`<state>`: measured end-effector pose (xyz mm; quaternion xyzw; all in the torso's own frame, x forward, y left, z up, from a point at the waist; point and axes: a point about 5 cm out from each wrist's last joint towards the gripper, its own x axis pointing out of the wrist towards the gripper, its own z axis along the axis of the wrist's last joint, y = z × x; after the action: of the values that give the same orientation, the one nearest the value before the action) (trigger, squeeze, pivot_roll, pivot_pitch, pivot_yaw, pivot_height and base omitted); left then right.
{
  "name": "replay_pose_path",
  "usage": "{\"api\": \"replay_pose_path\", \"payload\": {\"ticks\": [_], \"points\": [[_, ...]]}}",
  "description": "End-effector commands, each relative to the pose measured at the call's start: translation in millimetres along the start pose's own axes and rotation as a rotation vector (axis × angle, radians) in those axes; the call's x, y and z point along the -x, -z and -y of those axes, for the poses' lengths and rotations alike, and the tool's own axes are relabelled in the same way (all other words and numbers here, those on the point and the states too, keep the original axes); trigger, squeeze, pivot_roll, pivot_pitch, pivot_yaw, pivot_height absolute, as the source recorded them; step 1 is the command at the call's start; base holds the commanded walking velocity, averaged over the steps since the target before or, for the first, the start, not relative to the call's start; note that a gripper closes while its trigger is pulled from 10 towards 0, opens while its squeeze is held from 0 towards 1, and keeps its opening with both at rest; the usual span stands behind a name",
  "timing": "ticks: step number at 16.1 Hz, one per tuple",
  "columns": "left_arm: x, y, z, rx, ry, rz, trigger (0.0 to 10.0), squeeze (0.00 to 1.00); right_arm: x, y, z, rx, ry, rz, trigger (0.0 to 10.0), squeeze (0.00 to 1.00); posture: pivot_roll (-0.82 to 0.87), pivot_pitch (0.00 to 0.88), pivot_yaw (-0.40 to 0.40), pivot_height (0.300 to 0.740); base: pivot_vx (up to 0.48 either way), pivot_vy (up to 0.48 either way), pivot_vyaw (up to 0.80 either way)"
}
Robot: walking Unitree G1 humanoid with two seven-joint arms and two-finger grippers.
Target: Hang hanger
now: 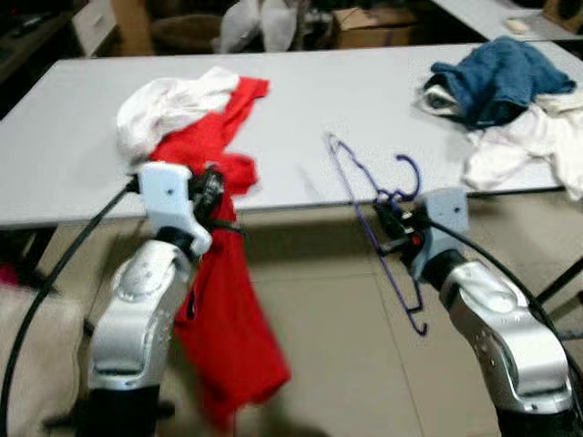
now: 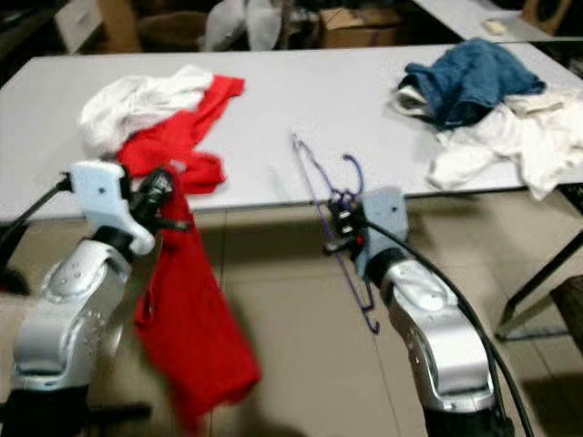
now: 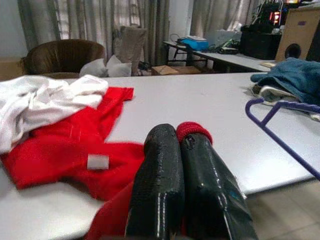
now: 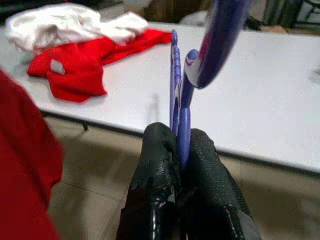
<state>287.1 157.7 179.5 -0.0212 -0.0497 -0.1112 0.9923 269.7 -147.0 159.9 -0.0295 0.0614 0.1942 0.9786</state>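
Note:
A red garment (image 1: 223, 300) drapes off the front edge of the white table (image 1: 301, 100) and hangs toward the floor. My left gripper (image 1: 214, 196) is shut on its cloth at the table edge; a fold of red shows between the fingertips (image 3: 192, 131). A thin purple hanger (image 1: 378, 232) stands tilted at the table's front edge, hook up. My right gripper (image 1: 393, 223) is shut on the hanger near its neck, and the bar (image 4: 176, 75) rises between the fingers.
A white garment (image 1: 168, 105) lies on the red one at the table's left. A blue cloth (image 1: 501, 77) and white clothes (image 1: 528, 146) are piled at the right end. Tiled floor lies below, with a black table leg (image 2: 537, 273) at right.

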Motion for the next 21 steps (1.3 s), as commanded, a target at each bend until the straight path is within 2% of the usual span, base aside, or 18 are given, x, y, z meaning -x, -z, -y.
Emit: {"api": "replay_pose_path", "payload": {"ticks": [1, 7, 11, 13, 18, 19, 21], "points": [[-4.2, -7, 5.2, -0.005, 0.021, 0.036, 10.0, 0.00, 2.5, 0, 4.2, 0.006, 0.011, -0.002, 10.0, 0.00, -0.15, 0.008, 0.038, 0.740, 0.409, 0.000, -0.77], [-8.1, -11, 3.0, -0.014, 0.030, 0.047, 10.0, 0.00, 2.6, -4, 3.8, 0.057, -0.031, 0.010, 10.0, 0.00, -0.15, 0.007, 0.043, 0.740, 0.411, 0.000, 0.00], [-16.4, -13, 12.5, -0.005, 0.111, 0.058, 10.0, 0.00, 3.7, -4, 17.5, 0.082, -0.043, 0.006, 10.0, 0.00, -0.15, 0.000, 0.055, 0.740, 0.410, 0.000, -0.32], [-28.7, -32, 23.4, -0.006, 0.186, 0.111, 10.0, 0.00, 5.1, -18, 24.5, 0.068, -0.083, 0.049, 10.0, 0.00, -0.15, 0.000, 0.060, 0.740, 0.414, 0.000, -0.39], [-46.2, -44, 21.8, -0.019, 0.183, 0.143, 10.0, 0.00, 31.6, -22, 39.6, 0.177, -0.239, 0.008, 10.0, 0.00, -0.16, 0.000, 0.059, 0.740, 0.415, 0.000, 0.00], [-53.2, -47, 16.2, -0.027, 0.160, 0.140, 10.0, 0.00, 40.8, -24, 47.1, 0.217, -0.287, -0.031, 10.0, 0.00, -0.17, 0.000, 0.068, 0.740, 0.416, 0.000, 0.00], [-60.4, -51, 7.8, -0.058, 0.121, 0.134, 10.0, 0.00, 50.3, -31, 52.2, 0.246, -0.342, -0.049, 10.0, 0.00, -0.17, 0.000, 0.074, 0.740, 0.416, 0.000, 0.00]]}}
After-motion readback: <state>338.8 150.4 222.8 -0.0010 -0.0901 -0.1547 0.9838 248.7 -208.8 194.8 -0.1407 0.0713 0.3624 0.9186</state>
